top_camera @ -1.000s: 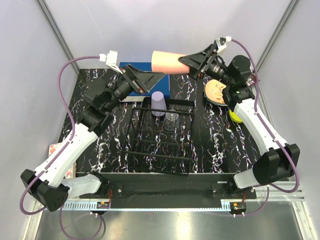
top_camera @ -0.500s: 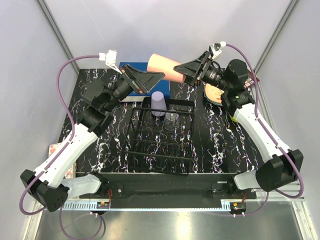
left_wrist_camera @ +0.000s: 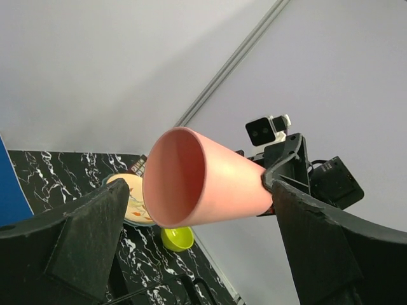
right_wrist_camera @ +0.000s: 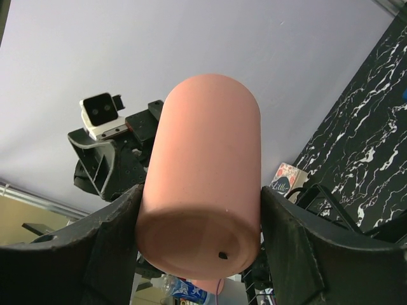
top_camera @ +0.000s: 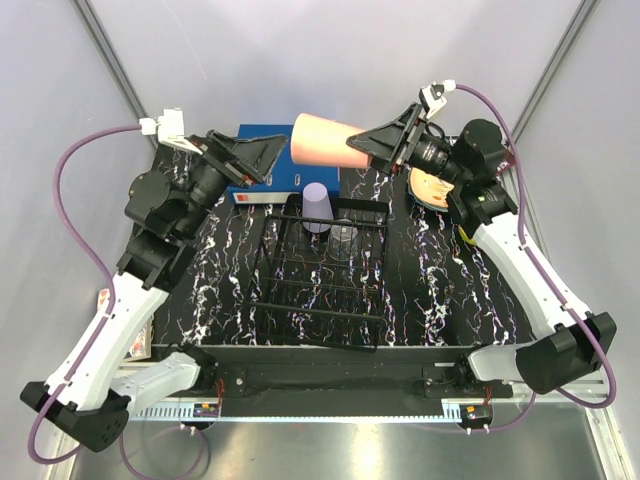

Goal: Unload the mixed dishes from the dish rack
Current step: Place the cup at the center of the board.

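My right gripper is shut on the base of the salmon-pink cup and holds it on its side in the air above the table's far edge, mouth toward the left. In the right wrist view the cup fills the gap between the fingers. My left gripper is open and empty, its tips just left of the cup's mouth. The black dish rack holds the lilac cup and the clear glass.
The blue binder lies behind the rack, under my left gripper. A peach plate on a teal one and the yellow bowl sit at the far right, also in the left wrist view. A small book lies at the left edge.
My left arm has drawn back to the left, away from the cup. My right gripper has swung the pink cup slightly left, still holding it.
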You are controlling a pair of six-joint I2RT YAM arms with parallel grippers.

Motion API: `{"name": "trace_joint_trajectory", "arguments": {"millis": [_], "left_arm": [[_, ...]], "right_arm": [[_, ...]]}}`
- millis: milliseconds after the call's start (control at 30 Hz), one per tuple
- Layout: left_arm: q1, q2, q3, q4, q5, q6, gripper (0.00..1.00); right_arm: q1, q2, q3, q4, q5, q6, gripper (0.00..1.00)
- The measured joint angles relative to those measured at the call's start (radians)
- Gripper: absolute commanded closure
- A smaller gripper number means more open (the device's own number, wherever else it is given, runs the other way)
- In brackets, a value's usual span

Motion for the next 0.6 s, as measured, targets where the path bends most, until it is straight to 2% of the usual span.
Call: {"name": "trace_joint_trajectory", "arguments": {"millis": [400,467,500,533,600], "left_arm": [[0.001,0.123,-0.032,0.180,0.202,-0.130,0.07],[0.001,0.127,-0.051,0.229,0.237,-0.163,0.16],[0.001,0.128,-0.054,0.238,0.244,-0.171,0.26],[0.001,0.131,-0.057,0.252,0.257,-0.182,0.50],[0.002,0.135,-0.061,0.269,0.274,-0.200,0.69]], "right_arm": [[0.023,0.023,0.015,-0.006,-0.027,-0.007,1.00],[0.029,0.043,0.015,-0.003,-0.030,-0.007,1.00],[0.031,0.048,0.015,-0.003,-0.032,-0.007,1.00],[0.034,0.057,0.015,-0.003,-0.035,-0.007,1.00],[0.036,0.074,0.015,0.008,-0.047,0.006,1.00]]}}
